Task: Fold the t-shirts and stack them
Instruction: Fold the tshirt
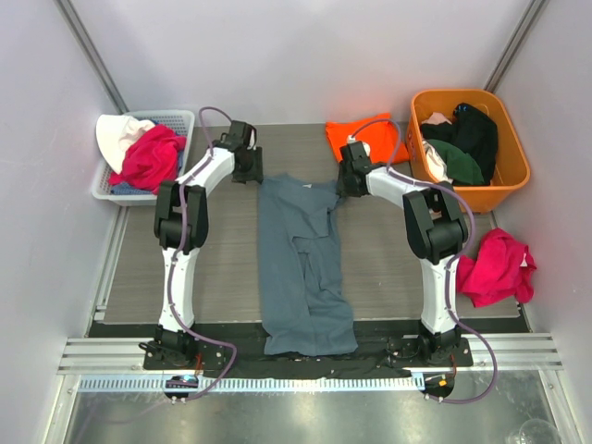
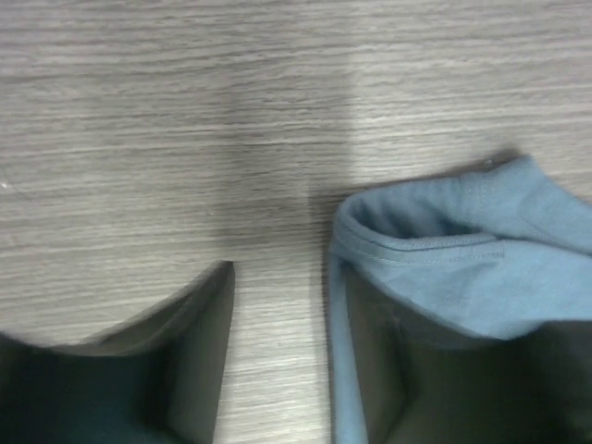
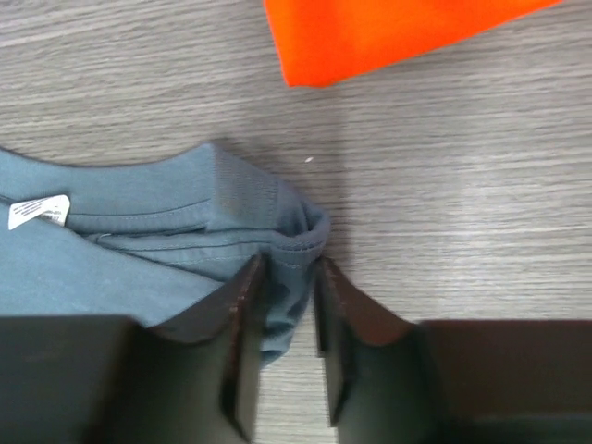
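- Our right claw (image 3: 285, 342) is partly open and opening on the blue-grey shirt (image 3: 139, 268). It straddles the bunched collar at the shirt's far right corner.
- Our left claw (image 2: 277, 370) stands spread at the far left corner. The shirt's hem lies against one finger, but nothing is gripped between the two.
- The blue-grey shirt runs lengthwise down the middle of the counter (image 3: 462, 203), from between the claws to the arms' bases. It looks narrowed and creased, not yet a tidy packet.
- The orange shirt (image 3: 388, 32) lies flat and folded just beyond the right claw, apart from the blue-grey one.
- We judge one shirt done. The blue-grey shirt has its folds to finish and then goes on the orange one.
- Further out are an orange tub (image 1: 481, 197) of clothes far right, a white basket (image 1: 171, 115) far left and a pink garment (image 1: 495, 268) on the right.
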{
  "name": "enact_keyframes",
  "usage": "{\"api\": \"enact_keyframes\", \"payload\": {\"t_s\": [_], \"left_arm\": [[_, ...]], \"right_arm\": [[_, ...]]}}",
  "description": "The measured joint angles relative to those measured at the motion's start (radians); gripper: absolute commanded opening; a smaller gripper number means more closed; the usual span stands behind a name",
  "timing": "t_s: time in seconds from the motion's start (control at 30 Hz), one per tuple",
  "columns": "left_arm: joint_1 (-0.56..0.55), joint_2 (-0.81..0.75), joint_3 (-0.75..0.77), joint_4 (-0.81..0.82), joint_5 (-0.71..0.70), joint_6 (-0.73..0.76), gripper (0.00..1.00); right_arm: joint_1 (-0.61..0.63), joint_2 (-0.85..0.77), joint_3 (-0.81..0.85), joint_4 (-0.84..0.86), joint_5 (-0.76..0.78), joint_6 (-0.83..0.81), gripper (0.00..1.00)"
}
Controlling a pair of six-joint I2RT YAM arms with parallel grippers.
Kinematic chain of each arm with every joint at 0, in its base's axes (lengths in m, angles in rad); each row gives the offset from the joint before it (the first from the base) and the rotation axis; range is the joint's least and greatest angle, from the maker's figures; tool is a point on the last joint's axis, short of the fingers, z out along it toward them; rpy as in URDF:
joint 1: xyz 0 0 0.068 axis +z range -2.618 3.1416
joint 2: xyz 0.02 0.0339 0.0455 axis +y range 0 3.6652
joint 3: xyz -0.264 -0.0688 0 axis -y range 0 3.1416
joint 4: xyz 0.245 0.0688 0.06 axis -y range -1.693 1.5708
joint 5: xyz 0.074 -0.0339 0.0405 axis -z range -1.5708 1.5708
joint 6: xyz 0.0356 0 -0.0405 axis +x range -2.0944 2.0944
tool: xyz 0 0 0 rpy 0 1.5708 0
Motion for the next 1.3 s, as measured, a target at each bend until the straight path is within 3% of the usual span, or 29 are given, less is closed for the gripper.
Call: {"api": "enact_keyframes", "payload": {"t_s": [0.13,0.37,0.63,0.9,1.1,1.3], "left_arm": [[0.001,-0.008,0.017,-0.003,0.036,-0.022,0.73],[-0.002,-0.114,0.009,0.006,0.107,-0.068,0.76],[-0.043,-0.493,-0.380,0.093,0.145,-0.164,0.76],[-0.235,-0.736,-0.769,0.158,0.113,-0.265,0.77],[-0.290,-0.792,-0.905,0.164,0.086,-0.320,0.77],[-0.287,-0.837,-0.941,0.177,0.065,-0.349,0.77]], "right_arm": [[-0.013,0.000,0.027,-0.049,0.005,-0.001,0.48],[-0.023,-0.014,0.149,-0.139,-0.028,-0.006,0.55],[-0.018,-0.031,0.246,-0.243,-0.178,-0.060,0.55],[0.009,0.034,0.342,-0.314,-0.255,-0.111,0.54],[0.032,0.196,0.512,-0.355,-0.277,-0.144,0.53],[0.042,0.290,0.562,-0.393,-0.281,-0.165,0.50]]}}
